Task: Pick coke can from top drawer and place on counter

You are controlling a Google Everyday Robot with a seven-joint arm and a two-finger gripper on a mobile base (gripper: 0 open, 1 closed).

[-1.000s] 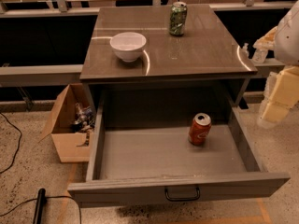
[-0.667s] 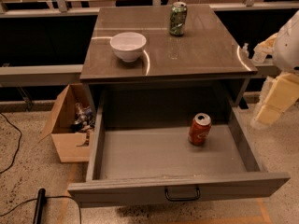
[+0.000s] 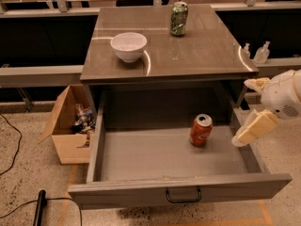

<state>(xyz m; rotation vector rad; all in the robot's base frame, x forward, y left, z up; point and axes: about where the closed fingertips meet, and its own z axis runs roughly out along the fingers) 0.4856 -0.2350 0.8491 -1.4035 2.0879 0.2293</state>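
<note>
The coke can [image 3: 201, 130] stands upright inside the open top drawer [image 3: 155, 157], right of its middle, red-orange with a silver top. The counter [image 3: 207, 51] is the glossy grey-brown top above the drawer. My gripper [image 3: 252, 106] is at the right side of the drawer, just outside its right wall and apart from the can. It is open and empty. One cream finger [image 3: 254, 127] hangs over the drawer's right wall and the other [image 3: 257, 84] sits under the counter's corner.
A white bowl [image 3: 128, 46] and a green patterned can [image 3: 178, 18] stand on the counter. A brown cardboard box [image 3: 70, 124] with clutter sits on the floor to the left. Two small bottles [image 3: 261, 52] stand behind on the right. A black cable [image 3: 40, 206] lies at front left.
My gripper has moved down and to the left, from beside the counter's right edge to the drawer's right wall. The can, bowl and drawer have not moved.
</note>
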